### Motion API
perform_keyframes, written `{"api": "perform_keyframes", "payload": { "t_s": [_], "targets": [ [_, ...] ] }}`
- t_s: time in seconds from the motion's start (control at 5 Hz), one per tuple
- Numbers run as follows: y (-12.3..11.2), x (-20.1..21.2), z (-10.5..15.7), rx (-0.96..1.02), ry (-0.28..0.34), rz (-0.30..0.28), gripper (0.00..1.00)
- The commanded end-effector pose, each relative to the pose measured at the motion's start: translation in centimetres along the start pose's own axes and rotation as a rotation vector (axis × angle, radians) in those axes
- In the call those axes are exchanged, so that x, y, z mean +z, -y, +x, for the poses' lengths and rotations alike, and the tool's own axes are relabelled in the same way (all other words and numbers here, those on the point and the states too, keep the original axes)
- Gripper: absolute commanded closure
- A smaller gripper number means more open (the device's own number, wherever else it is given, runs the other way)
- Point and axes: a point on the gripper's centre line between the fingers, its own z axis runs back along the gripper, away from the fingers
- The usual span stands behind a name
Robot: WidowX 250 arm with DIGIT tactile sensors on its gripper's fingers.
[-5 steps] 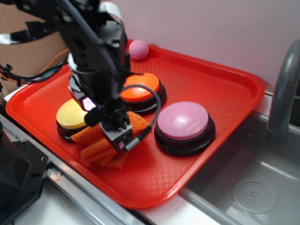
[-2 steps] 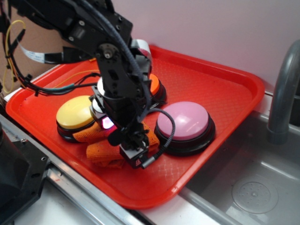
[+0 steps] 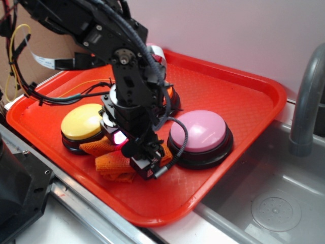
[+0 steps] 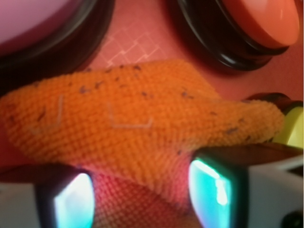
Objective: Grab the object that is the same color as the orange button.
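In the wrist view the two lit fingertips (image 4: 71,204) of the tool (image 4: 142,199) sit at the bottom edge, spread apart, with a fold of the orange cloth (image 4: 137,118) lying in the gap between them and filling most of the frame just beyond. The fingers have not clamped it; the jaws stand open around the fabric. Past the cloth, the red tray (image 4: 128,42) shows its waffle pattern, then the black base of the pink button (image 4: 28,19) on one side and the orange button (image 4: 256,21) on the other, with a sliver of the yellow button (image 4: 294,126) at the right edge.

From the exterior view, the tool (image 3: 147,165) is down low at the near part of the red tray (image 3: 244,96), right on the cloth (image 3: 109,162), which lies bunched just beside the yellow button (image 3: 81,122) and near the pink button (image 3: 198,129). The orange button (image 3: 170,94) is mostly hidden behind the arm. Off the tray to the right, a grey faucet (image 3: 304,101) rises over a sink (image 3: 274,203).

The step in hand looks like the grasp itself: the approach seems finished and the cloth is straddled. The next move calls for shutting the fingers firmly on the fold, then lifting straight up; soft fabric could slip if only a thin edge is caught.
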Motion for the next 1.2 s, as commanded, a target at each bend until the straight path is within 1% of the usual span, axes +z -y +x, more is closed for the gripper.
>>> {"api": "perform_keyframes", "payload": {
  "t_s": [0.0, 0.2, 0.4, 0.6, 0.8, 1.0],
  "targets": [
    [-0.8, 0.2, 0.8, 0.049, 0.019, -0.013, 1.00],
    [-1.0, 0.3, 1.0, 0.061, 0.019, -0.010, 1.00],
    [-1.3, 0.9, 1.1, 0.068, -0.006, -0.035, 1.00],
    [-2.4, 3.1, 1.4, 0.132, -0.023, -0.075, 1.00],
    [-4.6, 6.1, 1.9, 0.189, 0.022, -0.132, 1.00],
    [-7.6, 9.3, 2.0, 0.256, 0.062, -0.207, 1.00]
  ]
}}
